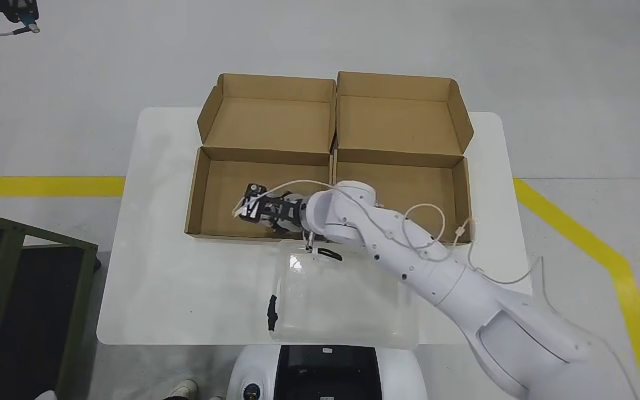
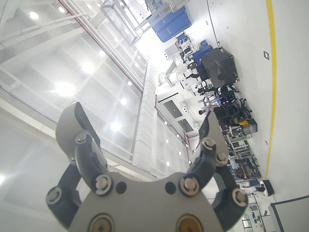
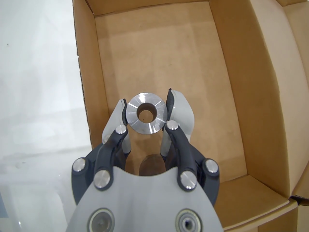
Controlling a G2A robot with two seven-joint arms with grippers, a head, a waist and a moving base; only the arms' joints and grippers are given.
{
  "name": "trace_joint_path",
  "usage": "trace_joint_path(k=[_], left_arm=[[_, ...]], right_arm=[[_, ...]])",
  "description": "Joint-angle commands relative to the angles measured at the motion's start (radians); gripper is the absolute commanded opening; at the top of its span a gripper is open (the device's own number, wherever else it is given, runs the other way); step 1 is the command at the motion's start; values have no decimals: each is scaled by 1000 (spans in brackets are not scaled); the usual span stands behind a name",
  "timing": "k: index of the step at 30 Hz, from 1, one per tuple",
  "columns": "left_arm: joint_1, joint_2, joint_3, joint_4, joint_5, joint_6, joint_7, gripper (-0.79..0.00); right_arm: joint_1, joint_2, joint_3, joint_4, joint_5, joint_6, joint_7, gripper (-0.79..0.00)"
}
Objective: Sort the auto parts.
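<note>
My right gripper (image 3: 146, 112) is shut on a shiny metal ring (image 3: 146, 116) with a round hole through its middle. It holds the ring above the bare floor of the left cardboard box (image 3: 169, 56). From above, the right gripper (image 1: 258, 208) sits over the left box (image 1: 215, 195), near its front wall. My left gripper (image 2: 144, 119) is open, holds nothing and points up at the hall's ceiling.
A second open cardboard box (image 1: 440, 195) stands beside the first on the white table (image 1: 160, 270). A clear plastic bin (image 1: 340, 305) sits at the table's front edge, with a small black part (image 1: 270, 313) at its left rim.
</note>
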Motion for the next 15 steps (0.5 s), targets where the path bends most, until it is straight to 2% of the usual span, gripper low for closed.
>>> trace_joint_path(k=[1, 10, 15], left_arm=[[0, 0, 0, 0, 0, 0, 0, 0], [0, 0, 0, 0, 0, 0, 0, 0], [0, 0, 0, 0, 0, 0, 0, 0]], right_arm=[[1, -5, 0, 9, -2, -3, 3, -603], [0, -25, 5, 41, -16, -18, 10, -539], [-3, -32, 14, 48, -22, -21, 12, -440]])
